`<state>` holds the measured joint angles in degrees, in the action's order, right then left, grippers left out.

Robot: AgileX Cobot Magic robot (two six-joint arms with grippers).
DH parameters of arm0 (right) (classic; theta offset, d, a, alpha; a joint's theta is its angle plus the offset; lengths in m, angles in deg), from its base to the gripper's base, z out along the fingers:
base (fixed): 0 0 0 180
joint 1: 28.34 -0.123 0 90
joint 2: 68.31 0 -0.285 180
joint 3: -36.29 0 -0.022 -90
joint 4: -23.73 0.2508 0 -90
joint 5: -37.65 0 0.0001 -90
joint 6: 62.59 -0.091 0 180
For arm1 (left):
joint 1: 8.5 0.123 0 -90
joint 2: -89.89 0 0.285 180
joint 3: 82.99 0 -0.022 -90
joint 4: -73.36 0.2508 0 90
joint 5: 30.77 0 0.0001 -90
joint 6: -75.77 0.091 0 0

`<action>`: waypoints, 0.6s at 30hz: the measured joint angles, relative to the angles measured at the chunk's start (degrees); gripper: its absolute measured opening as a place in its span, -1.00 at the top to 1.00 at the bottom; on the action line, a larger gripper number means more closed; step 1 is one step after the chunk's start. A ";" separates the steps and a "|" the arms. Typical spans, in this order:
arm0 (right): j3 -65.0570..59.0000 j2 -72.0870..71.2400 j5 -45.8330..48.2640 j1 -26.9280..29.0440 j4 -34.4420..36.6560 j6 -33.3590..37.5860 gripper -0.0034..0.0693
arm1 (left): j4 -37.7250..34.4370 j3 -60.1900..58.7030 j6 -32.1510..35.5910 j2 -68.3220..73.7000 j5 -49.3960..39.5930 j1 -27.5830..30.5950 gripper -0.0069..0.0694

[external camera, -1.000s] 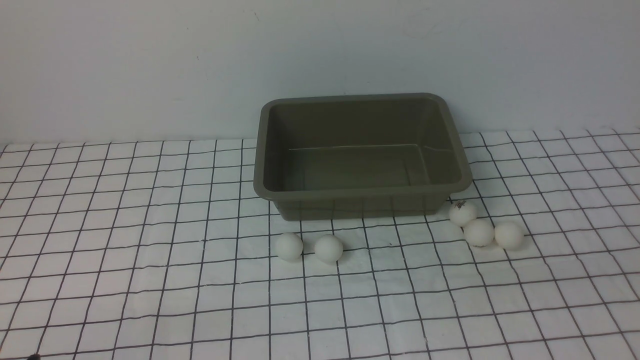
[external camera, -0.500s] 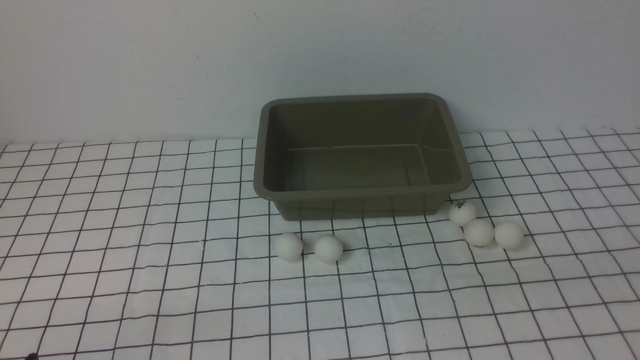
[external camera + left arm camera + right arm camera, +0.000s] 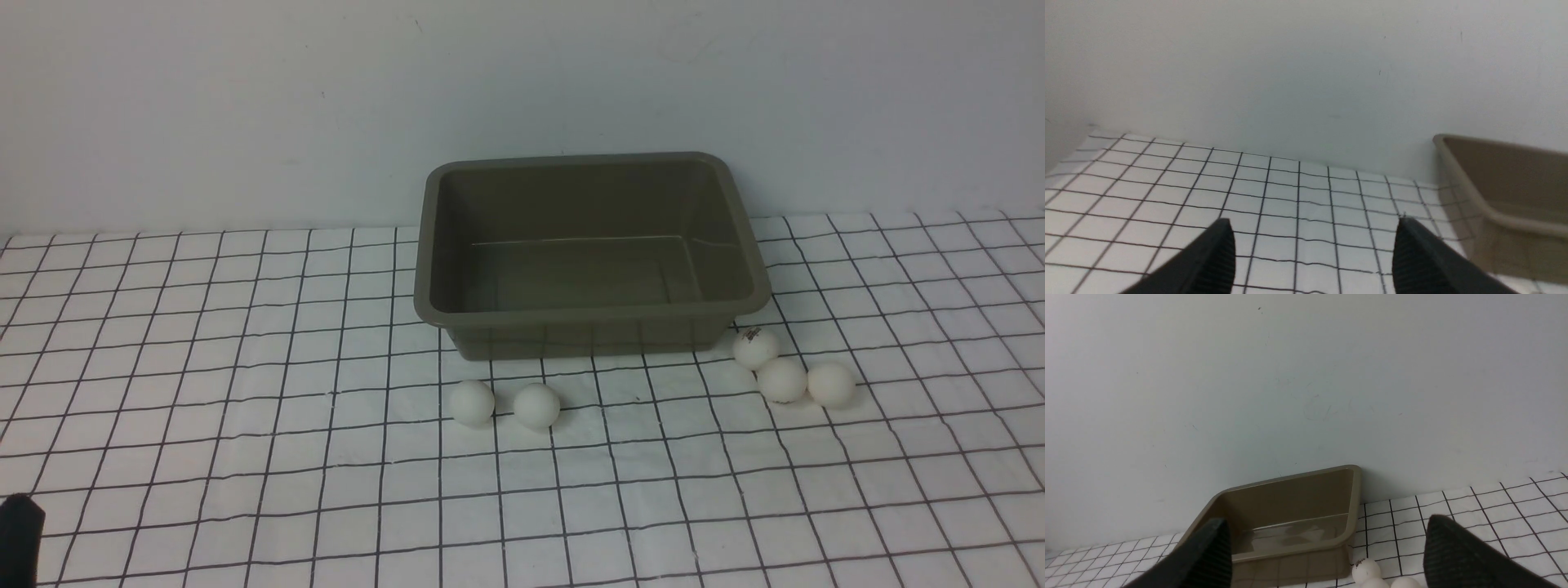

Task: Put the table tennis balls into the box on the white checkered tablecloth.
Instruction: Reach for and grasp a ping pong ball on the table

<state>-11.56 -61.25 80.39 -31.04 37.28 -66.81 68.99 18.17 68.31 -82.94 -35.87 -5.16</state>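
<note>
Two grippers are in view, both spread wide and empty. The left gripper [image 3: 1314, 228] holds its black ribbed fingers [image 3: 1216, 257] far apart over the cloth with nothing between them. The right gripper [image 3: 1327, 520] stands parted at least as widely and also grips nothing.

One white checkered tablecloth [image 3: 204, 408], gridded with thin black lines and slightly wrinkled, covers the worktop up to a pale grey wall [image 3: 245, 106]. One rectangular olive-grey plastic box [image 3: 588, 315] with rounded corners and a flared rim stands on it close to the wall, with nothing inside.

Five small plain white matte table tennis balls lie on the cloth before the box. Two of them [image 3: 473, 403] [image 3: 536, 406] sit just apart, near the left half of its front wall. The other three cluster by its near right corner: the marked ball [image 3: 755, 348] closest to the box, then two more [image 3: 781, 380] [image 3: 831, 384] touching side by side.

Seen from the right wrist, the box [image 3: 1357, 506] and the cluster [image 3: 1366, 569] lie ahead of the right gripper, the balls nearer. Seen from the left wrist, one end of the box [image 3: 1461, 179] lies ahead and off to one side of the left gripper.
</note>
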 joint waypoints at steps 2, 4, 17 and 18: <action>0.00 0.00 0.71 0.00 0.00 0.88 -0.66 | -1.98 0.00 -2.05 0.00 0.71 0.00 -0.41; 0.00 0.00 1.91 0.00 0.00 2.58 -0.66 | -4.30 0.00 -3.98 0.00 1.18 0.00 -0.41; 0.00 0.00 5.95 0.00 2.01 10.55 -0.66 | -7.40 5.69 -6.19 0.00 -5.39 0.00 -0.41; 0.00 0.00 6.34 0.00 2.74 12.91 -0.66 | -7.40 7.74 -6.12 0.00 -8.00 0.00 -0.41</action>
<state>-11.56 -61.25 86.73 -31.04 40.02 -53.89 61.59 25.91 62.19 -82.94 -43.87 -5.16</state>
